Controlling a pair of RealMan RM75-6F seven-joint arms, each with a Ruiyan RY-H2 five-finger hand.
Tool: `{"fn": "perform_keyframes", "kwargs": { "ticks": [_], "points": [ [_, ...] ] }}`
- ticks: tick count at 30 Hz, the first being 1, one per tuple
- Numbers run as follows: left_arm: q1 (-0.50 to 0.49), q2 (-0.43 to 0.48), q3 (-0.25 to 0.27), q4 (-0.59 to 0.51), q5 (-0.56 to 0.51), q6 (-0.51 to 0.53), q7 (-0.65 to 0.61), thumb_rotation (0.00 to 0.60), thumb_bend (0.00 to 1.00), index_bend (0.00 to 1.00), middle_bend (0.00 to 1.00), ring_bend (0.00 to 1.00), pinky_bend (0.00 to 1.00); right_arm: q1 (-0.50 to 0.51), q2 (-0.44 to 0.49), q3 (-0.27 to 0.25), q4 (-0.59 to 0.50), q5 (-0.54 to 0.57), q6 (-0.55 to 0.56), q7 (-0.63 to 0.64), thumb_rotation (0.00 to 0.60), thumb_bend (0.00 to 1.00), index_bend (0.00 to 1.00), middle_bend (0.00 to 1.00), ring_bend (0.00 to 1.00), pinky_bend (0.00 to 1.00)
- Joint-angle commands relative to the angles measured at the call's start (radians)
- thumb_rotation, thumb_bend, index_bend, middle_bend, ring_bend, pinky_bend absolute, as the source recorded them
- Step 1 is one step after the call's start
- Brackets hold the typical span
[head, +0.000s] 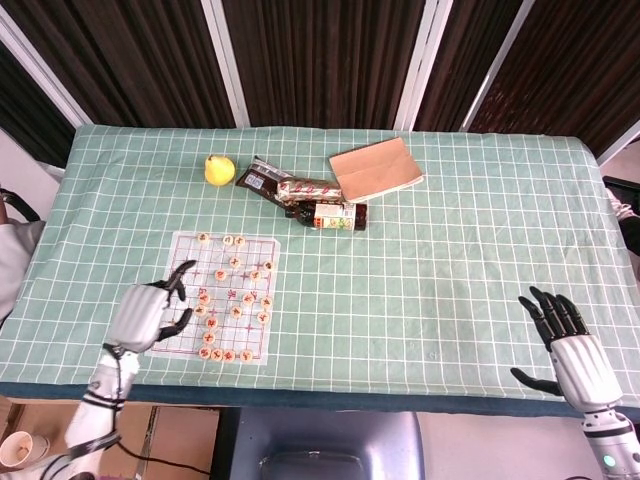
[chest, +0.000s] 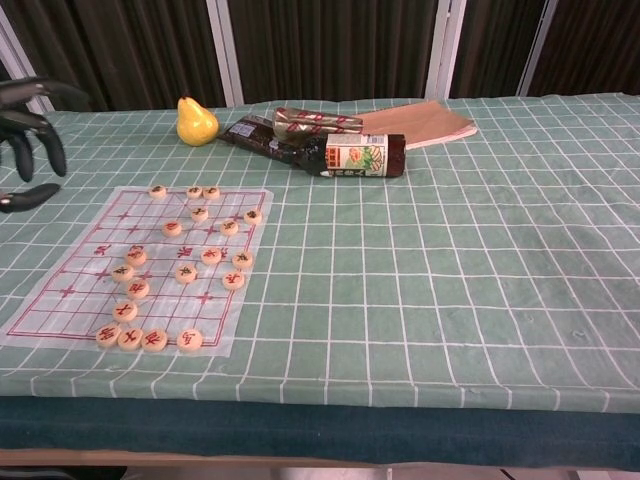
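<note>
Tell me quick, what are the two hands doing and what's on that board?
Left hand open, over the board's left edge, holding nothing. Right hand open at the table's near right edge. Round game pieces scattered across the board. Nothing blocking it.

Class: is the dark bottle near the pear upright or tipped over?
Tipped over. The bottle lies on its side on the tablecloth.
</note>
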Motion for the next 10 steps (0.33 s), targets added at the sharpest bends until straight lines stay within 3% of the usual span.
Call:
{"fn": "perform_keyframes", "kwargs": {
  "ticks": [1,6,10],
  "points": [
    [0.283,0.189,0.235,0.113,0.241,0.273,-0.269,0.6,0.38,0.0,0.0,0.0,0.09,-0.011,0.003,0.005,-0.035,0.026,-0.005,-0.078,0.6,0.13,0.0,0.0,0.0,0.0],
    [0.341,0.162,0.229,0.208,0.314,0.372,-0.306,0.6,0.4,0.0,0.0,0.0,0.02,-0.01,-0.003,0.006,-0.045,0.025,-0.015,-0.105,0.6,0.13,0.0,0.0,0.0,0.0],
    [0.346,0.148,0.225,0.224,0.329,0.348,-0.266,0.6,0.41,0.0,0.0,0.0,0.02,-0.012,0.0,0.003,-0.044,0.019,-0.015,-0.105,0.6,0.13,0.0,0.0,0.0,0.0]
  ]
}}
